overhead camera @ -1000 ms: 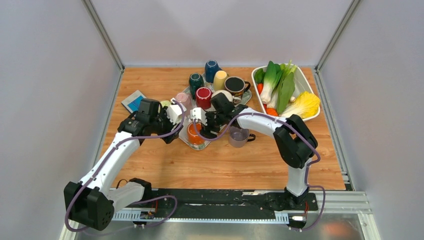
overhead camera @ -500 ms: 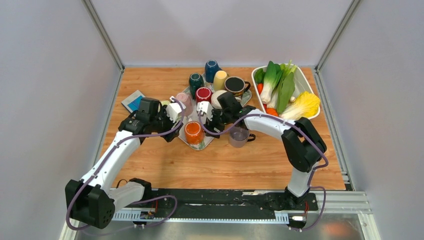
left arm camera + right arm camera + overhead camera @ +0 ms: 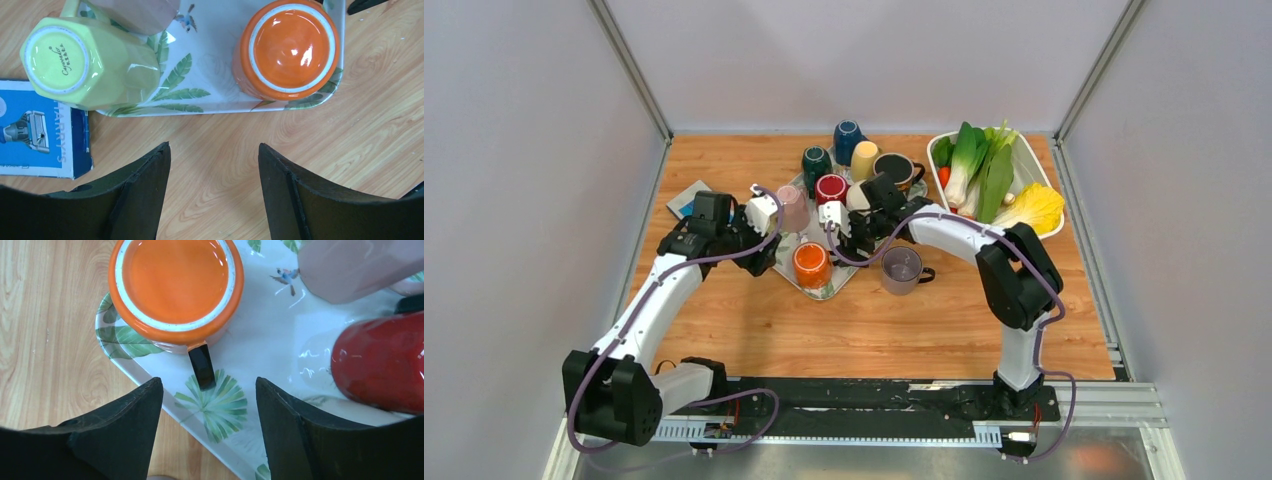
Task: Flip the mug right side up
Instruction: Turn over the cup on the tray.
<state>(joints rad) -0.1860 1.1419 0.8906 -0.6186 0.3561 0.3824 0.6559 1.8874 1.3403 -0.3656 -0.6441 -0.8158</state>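
orange mug: upside down, base and white foot ring facing up. stands on the near corner of the leaf-print tray. its black handle points toward the right gripper.

left gripper: jaws spread wide, nothing between them. hangs over the bare wooden table just off the tray's edge. the orange mug is ahead and to one side, untouched.

right gripper: jaws wide apart, holding nothing. sits above the tray with the end of the mug's handle in line with the gap. neither finger touches it.

yellow-green mug: base toward the camera, at the tray's edge, beside a blue box lying flat on the table.

pink mug, red mug: on the tray, beyond the orange mug.

clear mug: upright on the table, just right of the tray.

teal mug, dark blue mug, cream mug, brown mug: clustered at the tray's far end.

white basket: holds vegetables, at the far right of the table.
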